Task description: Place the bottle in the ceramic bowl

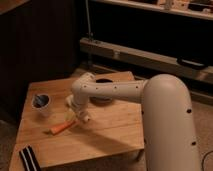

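The slim cream-white bottle [83, 117] lies on the wooden table [110, 132], and only its ends show from under my gripper [77, 111]. The gripper hangs straight down over the bottle, a little above the table. Beside it, to the front left, lies the orange carrot [62, 128]. The black ceramic bowl [103, 98] sits behind the gripper toward the table's back; my white forearm [115, 91] covers part of it.
A small pale cup with a blue inside [41, 104] stands at the table's left. A black-and-white striped object [28, 158] lies at the front left corner. Dark shelving and a metal rail [150, 57] run behind the table.
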Available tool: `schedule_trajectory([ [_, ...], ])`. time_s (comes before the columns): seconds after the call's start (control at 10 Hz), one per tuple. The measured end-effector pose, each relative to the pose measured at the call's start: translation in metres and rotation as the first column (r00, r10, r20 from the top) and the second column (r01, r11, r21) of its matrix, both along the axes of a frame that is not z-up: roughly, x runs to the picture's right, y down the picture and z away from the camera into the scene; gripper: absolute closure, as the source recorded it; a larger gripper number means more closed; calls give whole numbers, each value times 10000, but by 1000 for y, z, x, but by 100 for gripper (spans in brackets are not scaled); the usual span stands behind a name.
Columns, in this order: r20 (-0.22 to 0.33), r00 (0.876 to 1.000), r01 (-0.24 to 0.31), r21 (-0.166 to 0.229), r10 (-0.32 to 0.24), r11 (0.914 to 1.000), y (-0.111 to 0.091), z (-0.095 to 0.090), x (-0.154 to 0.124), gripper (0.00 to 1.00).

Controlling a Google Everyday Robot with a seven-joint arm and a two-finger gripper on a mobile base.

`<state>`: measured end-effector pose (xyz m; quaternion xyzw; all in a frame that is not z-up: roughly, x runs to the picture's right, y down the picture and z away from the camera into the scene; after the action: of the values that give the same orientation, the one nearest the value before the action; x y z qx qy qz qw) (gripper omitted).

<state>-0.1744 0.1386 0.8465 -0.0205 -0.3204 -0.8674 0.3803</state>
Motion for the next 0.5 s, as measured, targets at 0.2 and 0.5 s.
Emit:
schedule_trajectory([
  [0.2,-556,9980,342,489,-315,9982,4,0,-10,44],
  [0.5,-1045,9932,580,553,-520,9968,9,4,-12,74],
])
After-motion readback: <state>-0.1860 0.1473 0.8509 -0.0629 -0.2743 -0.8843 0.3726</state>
